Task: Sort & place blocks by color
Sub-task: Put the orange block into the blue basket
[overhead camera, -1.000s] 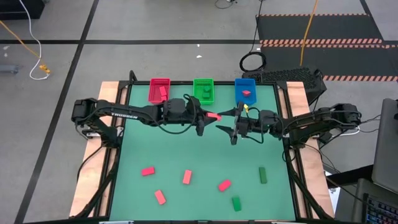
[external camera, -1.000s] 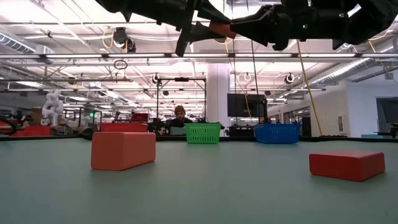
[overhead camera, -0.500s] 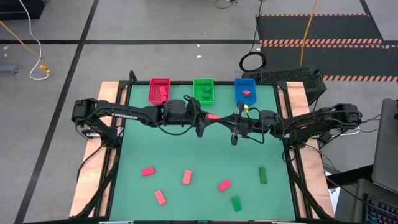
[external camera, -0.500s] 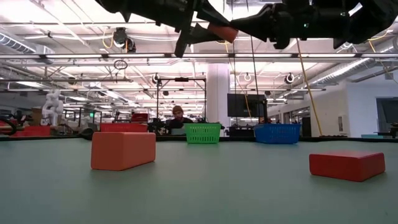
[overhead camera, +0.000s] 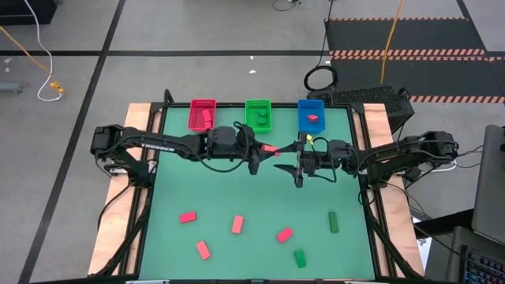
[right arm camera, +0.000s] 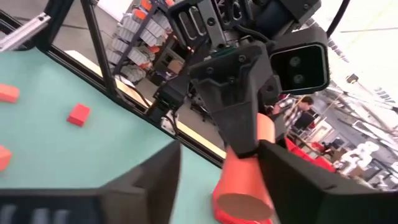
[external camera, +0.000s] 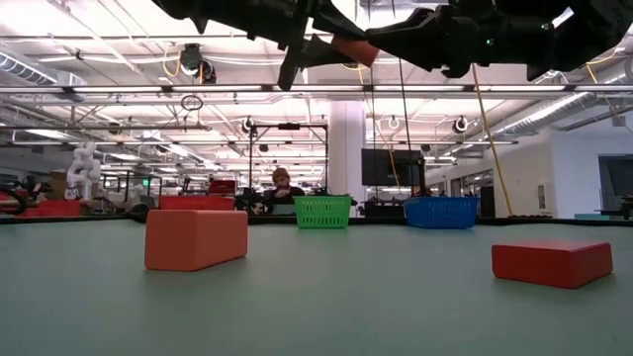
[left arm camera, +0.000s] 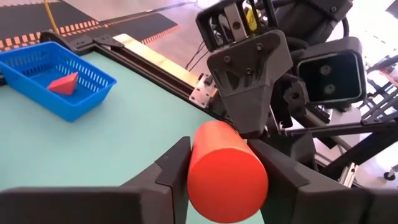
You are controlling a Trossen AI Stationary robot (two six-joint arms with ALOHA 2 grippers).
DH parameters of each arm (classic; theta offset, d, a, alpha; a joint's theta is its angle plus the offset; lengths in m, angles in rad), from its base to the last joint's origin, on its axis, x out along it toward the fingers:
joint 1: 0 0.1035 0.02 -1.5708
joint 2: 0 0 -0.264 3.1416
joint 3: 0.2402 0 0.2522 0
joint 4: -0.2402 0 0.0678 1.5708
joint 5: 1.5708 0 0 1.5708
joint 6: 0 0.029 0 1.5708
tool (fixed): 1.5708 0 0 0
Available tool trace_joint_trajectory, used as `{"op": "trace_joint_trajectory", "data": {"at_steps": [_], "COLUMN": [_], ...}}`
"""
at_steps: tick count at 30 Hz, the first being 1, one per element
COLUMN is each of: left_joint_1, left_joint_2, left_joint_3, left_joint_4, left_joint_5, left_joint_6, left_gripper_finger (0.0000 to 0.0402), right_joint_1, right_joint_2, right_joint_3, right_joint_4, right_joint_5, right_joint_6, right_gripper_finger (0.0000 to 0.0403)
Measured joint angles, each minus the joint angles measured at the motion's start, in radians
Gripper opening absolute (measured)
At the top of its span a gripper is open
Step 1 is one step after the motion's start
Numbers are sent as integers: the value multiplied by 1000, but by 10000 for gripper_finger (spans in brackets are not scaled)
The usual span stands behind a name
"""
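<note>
**Red piece held in the air between the two grippers, over the far half of the table**

Table (overhead camera: 237,189): green top. The near half carries only scattered blocks, and the widest open stretch is the middle band under the arms.

Arms: both reach in from the sides and meet above the table, just in front of the bins.

Bins: a red bin (overhead camera: 203,114), a green bin (overhead camera: 258,114) and a blue bin (overhead camera: 312,114) stand in a row along the far edge. Each has something in it; the one in the blue bin is a small red block (overhead camera: 313,118).

Loose blocks:
- Four red blocks (overhead camera: 187,216) (overhead camera: 237,225) (overhead camera: 203,249) (overhead camera: 285,234) lie near the front edge.
- Two green blocks (overhead camera: 333,222) (overhead camera: 300,257) lie to the right, well apart from each other.

Left gripper (overhead camera: 260,151): clamped on the held red piece (left arm camera: 227,180), with both fingers pressed to its sides.

Right gripper (overhead camera: 290,155): fingers apart. In the right wrist view they stand on either side of the piece's free end, with a gap only on the left side.

Held red piece: rounded like a short cylinder. Its long axis runs roughly level and across the table, from the left gripper toward the right. It is well above the surface, roughly in front of the gap between the green and blue bins.
</note>
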Motion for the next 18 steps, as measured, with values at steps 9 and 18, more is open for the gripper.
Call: {"op": "trace_joint_trajectory", "data": {"at_steps": [9,18], "left_joint_1": [0,-2], "left_joint_2": [0,0], "left_joint_3": [2,2], "left_joint_4": [15,26], "left_joint_5": [-3,-3], "left_joint_6": [0,0], "left_gripper_finger": [132,144], "right_joint_1": [0,-13], "right_joint_2": [0,46], "right_joint_3": [0,0], "right_joint_4": [33,74], "right_joint_5": [110,112], "right_joint_6": [-5,-6], "right_gripper_finger": [346,318]}}
